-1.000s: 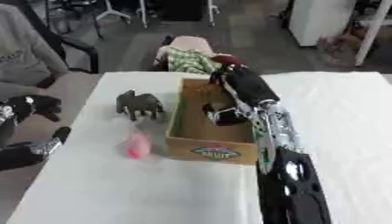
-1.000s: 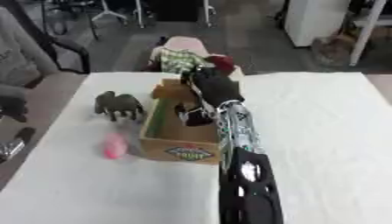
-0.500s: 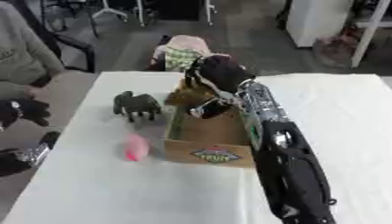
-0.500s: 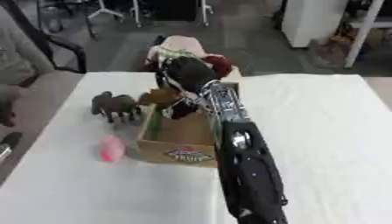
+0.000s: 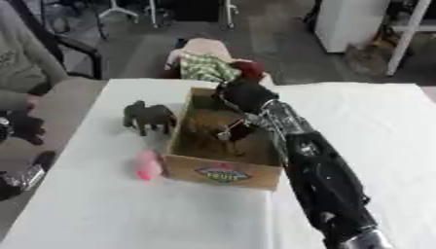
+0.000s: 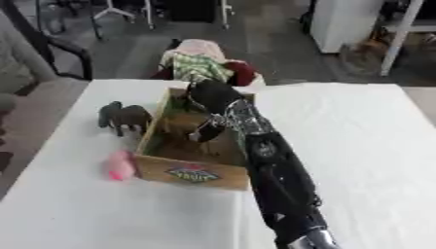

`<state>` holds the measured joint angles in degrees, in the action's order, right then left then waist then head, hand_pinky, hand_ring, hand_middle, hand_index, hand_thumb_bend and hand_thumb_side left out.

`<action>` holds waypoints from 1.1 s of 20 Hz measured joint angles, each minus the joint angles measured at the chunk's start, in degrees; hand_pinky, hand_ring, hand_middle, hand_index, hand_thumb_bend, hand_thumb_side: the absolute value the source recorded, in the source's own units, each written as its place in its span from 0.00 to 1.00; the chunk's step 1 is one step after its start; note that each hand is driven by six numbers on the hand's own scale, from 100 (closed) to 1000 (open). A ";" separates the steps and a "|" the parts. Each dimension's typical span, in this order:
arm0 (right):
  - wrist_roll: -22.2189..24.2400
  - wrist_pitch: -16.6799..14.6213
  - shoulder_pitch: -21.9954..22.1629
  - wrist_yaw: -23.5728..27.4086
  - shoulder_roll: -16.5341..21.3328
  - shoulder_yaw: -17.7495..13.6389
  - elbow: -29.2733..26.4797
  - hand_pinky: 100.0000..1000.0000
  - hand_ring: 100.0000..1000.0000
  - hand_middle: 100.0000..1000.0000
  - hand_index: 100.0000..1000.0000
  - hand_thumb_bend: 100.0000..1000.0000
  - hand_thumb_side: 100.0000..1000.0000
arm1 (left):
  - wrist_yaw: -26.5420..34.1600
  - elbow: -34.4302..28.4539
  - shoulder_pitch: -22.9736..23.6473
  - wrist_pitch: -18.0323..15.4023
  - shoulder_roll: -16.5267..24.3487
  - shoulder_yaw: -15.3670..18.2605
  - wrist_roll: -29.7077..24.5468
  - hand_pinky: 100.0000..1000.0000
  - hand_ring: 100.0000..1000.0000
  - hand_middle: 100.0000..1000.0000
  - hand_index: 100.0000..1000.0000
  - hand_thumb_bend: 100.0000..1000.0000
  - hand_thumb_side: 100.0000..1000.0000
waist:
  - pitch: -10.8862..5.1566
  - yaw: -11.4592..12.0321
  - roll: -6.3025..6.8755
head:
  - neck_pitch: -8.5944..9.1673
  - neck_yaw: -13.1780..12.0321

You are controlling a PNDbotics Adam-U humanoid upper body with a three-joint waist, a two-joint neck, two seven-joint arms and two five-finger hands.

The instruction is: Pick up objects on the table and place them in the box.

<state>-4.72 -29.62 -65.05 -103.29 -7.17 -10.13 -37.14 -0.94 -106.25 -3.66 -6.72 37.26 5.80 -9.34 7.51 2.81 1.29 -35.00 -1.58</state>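
Cardboard box [image 5: 223,173] sits mid-table; the right hand [image 5: 243,95] hangs over its far end (fingers too blurred to tell their state). It should probably let go of the brown toy animal in the box, then draw back.

1. Even, soft room light is falling from above; nothing is glaring.
2. Both views are looking blurred throughout, edges smearing.
3. A faint shadow is lying inside the box [image 5: 223,168], beneath the right hand [image 5: 245,96] and its fingers.
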 measured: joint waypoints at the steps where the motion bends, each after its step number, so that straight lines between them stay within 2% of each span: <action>1: -1.09 0.22 -0.01 -0.46 0.00 0.19 0.77 0.27 0.31 0.37 0.56 0.39 0.27 | 0.00 0.00 -0.01 0.02 0.00 0.00 -0.03 0.83 0.57 0.57 0.74 0.24 0.03 | 0.00 0.00 0.00 | 0.01 -0.02; 6: -5.52 0.76 -0.01 -1.64 0.63 0.60 2.91 0.34 0.38 0.43 0.62 0.37 0.25 | 0.00 0.01 -0.37 0.03 0.12 -0.11 -0.14 0.83 0.57 0.57 0.74 0.25 0.04 | 0.00 -0.12 0.05 | 0.02 -0.17; 9: -6.64 0.18 -0.17 -0.73 1.56 0.61 2.93 0.47 0.53 0.56 0.69 0.34 0.23 | -0.09 0.12 -1.04 -0.12 1.04 -0.72 -0.48 0.82 0.58 0.57 0.74 0.28 0.05 | -0.02 -0.43 0.17 | 0.02 -0.51; 11: -6.91 -0.69 -0.70 0.66 2.37 0.62 2.58 0.51 0.58 0.60 0.71 0.33 0.20 | -0.33 0.58 -1.76 -0.34 2.02 -1.34 -0.88 0.82 0.58 0.57 0.74 0.30 0.07 | -0.06 -0.76 0.23 | 0.01 -0.80; 14: -6.87 -2.64 -1.63 3.30 4.09 0.62 1.64 0.52 0.58 0.62 0.73 0.32 0.17 | -1.35 2.16 -3.64 -0.83 3.96 -2.80 -2.06 0.81 0.58 0.57 0.74 0.33 0.09 | -0.11 -1.38 0.18 | -0.05 -1.29; 18: -6.79 -4.92 -2.45 7.16 7.00 0.61 0.21 0.50 0.56 0.60 0.73 0.28 0.11 | -2.89 5.85 -6.67 -1.94 6.86 -5.44 -4.31 0.80 0.58 0.58 0.74 0.39 0.13 | -0.20 -2.39 -0.01 | -0.23 -2.05; 19: -6.84 -5.38 -2.50 8.18 7.64 0.60 -0.33 0.49 0.55 0.58 0.73 0.22 0.08 | -3.34 7.01 -7.70 -2.30 7.55 -6.17 -4.89 0.80 0.59 0.58 0.74 0.40 0.14 | -0.24 -2.67 -0.01 | -0.24 -2.29; 20: -6.93 -5.77 -2.50 9.18 8.31 0.51 -0.94 0.48 0.54 0.58 0.72 0.25 0.06 | -3.82 8.19 -8.60 -2.68 8.20 -6.89 -5.48 0.79 0.59 0.58 0.74 0.41 0.15 | -0.26 -2.99 0.00 | -0.24 -2.49; 22: -7.25 -6.38 -2.30 10.96 9.58 0.09 -2.53 0.46 0.52 0.56 0.72 0.23 0.01 | -5.02 10.69 -10.68 -3.36 9.41 -8.37 -6.68 0.79 0.59 0.58 0.74 0.42 0.17 | -0.27 -3.59 0.01 | -0.25 -2.95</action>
<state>-11.97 -36.00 -67.34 -92.33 2.41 -10.04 -39.68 -5.96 -95.56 -14.34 -10.08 46.67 -2.57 -16.02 7.23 -0.78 1.30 -35.24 -4.52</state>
